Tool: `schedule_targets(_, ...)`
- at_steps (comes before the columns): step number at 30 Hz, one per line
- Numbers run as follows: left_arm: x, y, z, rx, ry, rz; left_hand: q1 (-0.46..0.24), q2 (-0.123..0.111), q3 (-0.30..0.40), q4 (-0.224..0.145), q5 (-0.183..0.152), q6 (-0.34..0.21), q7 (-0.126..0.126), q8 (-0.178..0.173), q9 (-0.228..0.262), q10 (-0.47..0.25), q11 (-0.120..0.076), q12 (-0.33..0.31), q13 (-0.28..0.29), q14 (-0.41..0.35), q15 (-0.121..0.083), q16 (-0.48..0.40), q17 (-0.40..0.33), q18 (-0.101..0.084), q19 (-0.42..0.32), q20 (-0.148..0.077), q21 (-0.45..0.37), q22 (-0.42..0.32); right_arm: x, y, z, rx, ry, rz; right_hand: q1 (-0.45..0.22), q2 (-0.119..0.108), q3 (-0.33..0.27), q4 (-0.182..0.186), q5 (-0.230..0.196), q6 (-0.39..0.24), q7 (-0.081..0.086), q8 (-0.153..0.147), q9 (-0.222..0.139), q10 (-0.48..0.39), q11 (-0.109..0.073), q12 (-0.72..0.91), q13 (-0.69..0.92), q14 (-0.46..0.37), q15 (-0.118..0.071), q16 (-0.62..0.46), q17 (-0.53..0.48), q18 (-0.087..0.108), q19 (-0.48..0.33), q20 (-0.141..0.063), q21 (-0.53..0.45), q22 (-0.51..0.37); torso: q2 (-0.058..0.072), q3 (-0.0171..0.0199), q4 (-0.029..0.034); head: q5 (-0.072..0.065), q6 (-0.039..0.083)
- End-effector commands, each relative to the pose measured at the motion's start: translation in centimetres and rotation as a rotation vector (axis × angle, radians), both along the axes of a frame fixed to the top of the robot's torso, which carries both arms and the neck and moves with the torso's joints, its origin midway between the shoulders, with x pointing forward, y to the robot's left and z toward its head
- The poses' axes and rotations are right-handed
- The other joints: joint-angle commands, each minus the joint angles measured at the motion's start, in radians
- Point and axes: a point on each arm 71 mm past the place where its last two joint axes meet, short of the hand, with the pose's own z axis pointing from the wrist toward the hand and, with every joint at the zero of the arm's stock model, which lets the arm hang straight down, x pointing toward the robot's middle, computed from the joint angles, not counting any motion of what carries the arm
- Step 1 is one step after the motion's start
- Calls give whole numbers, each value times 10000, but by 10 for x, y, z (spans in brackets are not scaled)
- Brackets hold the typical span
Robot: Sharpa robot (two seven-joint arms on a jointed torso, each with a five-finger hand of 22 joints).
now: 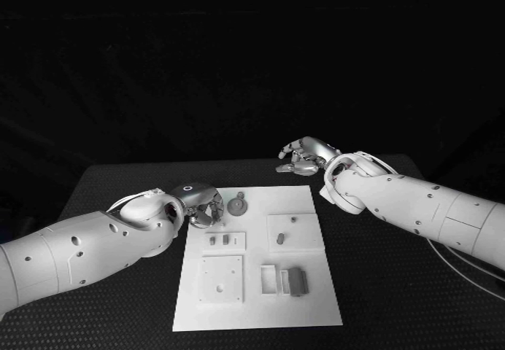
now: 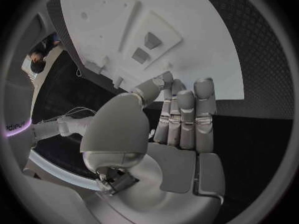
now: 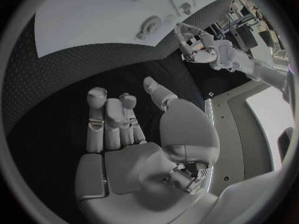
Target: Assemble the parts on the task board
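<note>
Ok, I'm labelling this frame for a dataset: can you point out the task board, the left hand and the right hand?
task board (image 1: 316, 292): head view, bare white surface near its right edge.
left hand (image 1: 202, 209): head view, middle of the hand, at the board's left edge.
right hand (image 1: 303, 157): head view, middle of the hand, beyond the board's far edge.

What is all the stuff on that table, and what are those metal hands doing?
Table: one, black, textured, under everything.
Task board: one, white plate, middle of the table, with raised square panels.
Parts: several small grey pieces on the board; a round one near the far edge, two small pegs left of centre, one peg on the right panel, a block near the front.
Left hand: one, silver, at the board's far left corner, fingers curled closed, most likely holding something.
Right hand: one, silver, beyond the board's far edge, fingers partly curled, holding nothing.
</note>
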Motion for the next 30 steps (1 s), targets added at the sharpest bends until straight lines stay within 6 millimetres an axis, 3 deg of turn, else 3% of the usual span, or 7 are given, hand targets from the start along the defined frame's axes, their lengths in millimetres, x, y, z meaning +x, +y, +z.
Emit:
schedule_targets(1, -1, -1, -1, -63, 243, 8, -140, -10, -13, 68, -56, 58, -9, 34, 18, 73, -19, -50, 19, -2, -31, 16, 9, 1136, 40, -34, 38, 219, 0, 1, 0, -45, 45, 117, 4, 1, -7, 9, -26, 4, 70, 43, -7, -31, -16, 41, -13, -59, -32, -32, 7, 781, 0, -94, -23, 166, 2, 5, -4, 9, -1)
schedule_targets(30, 2, -10, -9, 207, 474, -130, -162, -9, -17, 106, -110, 30, -1, 21, 18, 59, -13, -93, 45, -20, -26, 3, 14, 1132, 21, -38, 42, 219, -1, 1, 0, -47, 51, 128, 5, 2, -8, 10, -26, 3, 70, 43, -7, -31, -17, 44, -18, -57, -33, -33, 9, 781, 2, -95, -23, 166, 2, 17, -10, -13, -22)
